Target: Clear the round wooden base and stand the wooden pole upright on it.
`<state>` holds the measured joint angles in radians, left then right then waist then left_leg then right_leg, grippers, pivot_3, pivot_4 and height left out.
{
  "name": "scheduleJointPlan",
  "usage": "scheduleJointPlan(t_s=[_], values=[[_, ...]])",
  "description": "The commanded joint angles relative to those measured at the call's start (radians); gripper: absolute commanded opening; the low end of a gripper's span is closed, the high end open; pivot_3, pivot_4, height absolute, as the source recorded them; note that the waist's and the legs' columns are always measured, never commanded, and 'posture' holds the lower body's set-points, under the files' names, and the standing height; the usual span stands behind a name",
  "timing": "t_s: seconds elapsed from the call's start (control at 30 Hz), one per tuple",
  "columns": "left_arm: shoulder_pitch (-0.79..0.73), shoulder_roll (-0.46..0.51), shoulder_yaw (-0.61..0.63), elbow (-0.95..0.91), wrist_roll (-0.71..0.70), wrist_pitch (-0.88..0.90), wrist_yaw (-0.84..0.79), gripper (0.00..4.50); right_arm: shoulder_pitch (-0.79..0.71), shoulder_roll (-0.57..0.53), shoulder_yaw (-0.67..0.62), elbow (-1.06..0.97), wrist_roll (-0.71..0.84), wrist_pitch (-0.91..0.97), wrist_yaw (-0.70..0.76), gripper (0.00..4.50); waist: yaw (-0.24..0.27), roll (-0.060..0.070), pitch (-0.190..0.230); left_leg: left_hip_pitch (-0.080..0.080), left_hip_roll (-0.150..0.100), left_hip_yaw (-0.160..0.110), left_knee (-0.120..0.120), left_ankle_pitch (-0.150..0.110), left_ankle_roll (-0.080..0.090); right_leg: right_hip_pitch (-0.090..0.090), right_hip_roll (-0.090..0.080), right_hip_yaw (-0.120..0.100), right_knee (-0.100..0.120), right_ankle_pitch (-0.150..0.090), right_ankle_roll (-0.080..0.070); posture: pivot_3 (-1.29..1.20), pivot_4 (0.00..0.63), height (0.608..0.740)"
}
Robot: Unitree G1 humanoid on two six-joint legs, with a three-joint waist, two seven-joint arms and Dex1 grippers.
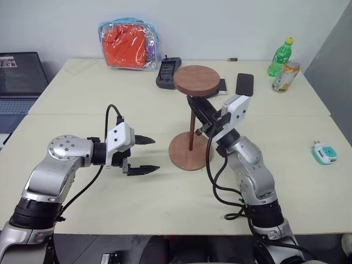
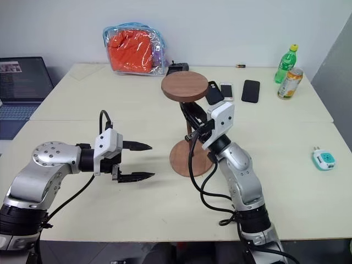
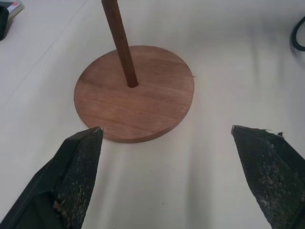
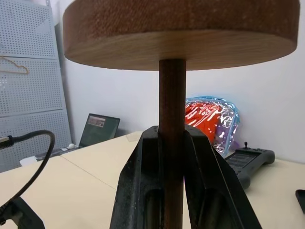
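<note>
You see the round wooden base [image 1: 188, 152] lying flat on the pale table just below the middle of the left eye frame, a thin reddish-brown disc with nothing else resting on it. The wooden pole [image 1: 191, 131], a slim dark-brown stick, stands upright with its lower end in the disc's centre hole. Its flat round head [image 1: 197, 80] sits level on top, above frame centre.

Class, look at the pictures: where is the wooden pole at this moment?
The wooden pole stands near the table's middle, its foot in the round wooden base's hole, gripped by the right gripper, right of the left gripper.
</note>
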<state>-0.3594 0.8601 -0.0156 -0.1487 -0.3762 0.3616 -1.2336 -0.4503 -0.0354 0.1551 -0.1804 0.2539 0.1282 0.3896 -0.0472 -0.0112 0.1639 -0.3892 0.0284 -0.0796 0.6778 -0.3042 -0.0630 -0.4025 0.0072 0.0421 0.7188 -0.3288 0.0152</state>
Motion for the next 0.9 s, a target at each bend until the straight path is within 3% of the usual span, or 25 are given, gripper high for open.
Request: scheduleJointPlan(t_s=[0.03, 0.3, 0.47, 0.77, 0.8, 0.9], values=[[-0.014, 0.001, 0.002, -0.016, -0.001, -0.016, -0.003, 4.5, 0.066, -0.034, 0.016, 0.064, -0.043, 0.049, -0.005, 0.22, 0.0, 0.0, -0.001, 0.001, 0.0, 0.0, 0.0, 0.0, 0.0, 0.001, 0.0, 0.0, 0.0, 0.0, 0.0, 0.0, 0.15, 0.74], [-0.012, 0.0, 0.002, -0.022, -0.002, -0.011, 0.001, 4.5, 0.107, -0.051, 0.043, 0.05, -0.038, 0.103, -0.015, 0.22, 0.006, 0.0, -0.001, 0.025, 0.0, 0.0, -0.004, -0.001, 0.001, 0.025, 0.003, 0.0, -0.006, 0.0, 0.0, 0.0, 0.15, 0.74], [-0.015, -0.002, -0.001, -0.024, -0.002, -0.008, 0.004, 4.5, 0.102, -0.055, 0.03, 0.059, -0.019, 0.181, -0.031, 0.22, 0.008, -0.003, -0.005, 0.026, 0.0, 0.0, -0.007, -0.001, 0.001, 0.026, 0.003, 0.0, -0.007, -0.001, 0.0, 0.0, 0.15, 0.74], [-0.016, -0.009, -0.003, -0.027, 0.0, -0.008, 0.012, 4.5, 0.083, -0.047, 0.035, 0.029, -0.018, 0.15, -0.027, 0.22, 0.013, -0.005, -0.007, 0.028, 0.0, 0.0, -0.008, -0.001, 0.001, 0.028, 0.003, 0.0, -0.009, -0.001, 0.0, 0.0, 0.15, 0.74], [-0.017, -0.009, -0.003, -0.026, 0.001, -0.009, 0.012, 4.5, 0.08, -0.044, 0.032, 0.027, -0.021, 0.145, -0.034, 0.92, 0.013, -0.005, -0.007, 0.028, 0.0, 0.0, -0.008, -0.001, 0.001, 0.028, 0.003, 0.0, -0.009, -0.001, 0.0, 0.0, 0.15, 0.74], [-0.018, -0.008, -0.005, -0.025, 0.0, -0.01, 0.015, 4.5, 0.066, -0.04, 0.023, 0.003, -0.017, 0.137, -0.034, 1.59, 0.015, -0.003, -0.003, 0.027, 0.0, 0.0, -0.01, -0.001, 0.001, 0.026, 0.003, 0.0, -0.01, -0.001, 0.0, 0.0, 0.15, 0.74]])
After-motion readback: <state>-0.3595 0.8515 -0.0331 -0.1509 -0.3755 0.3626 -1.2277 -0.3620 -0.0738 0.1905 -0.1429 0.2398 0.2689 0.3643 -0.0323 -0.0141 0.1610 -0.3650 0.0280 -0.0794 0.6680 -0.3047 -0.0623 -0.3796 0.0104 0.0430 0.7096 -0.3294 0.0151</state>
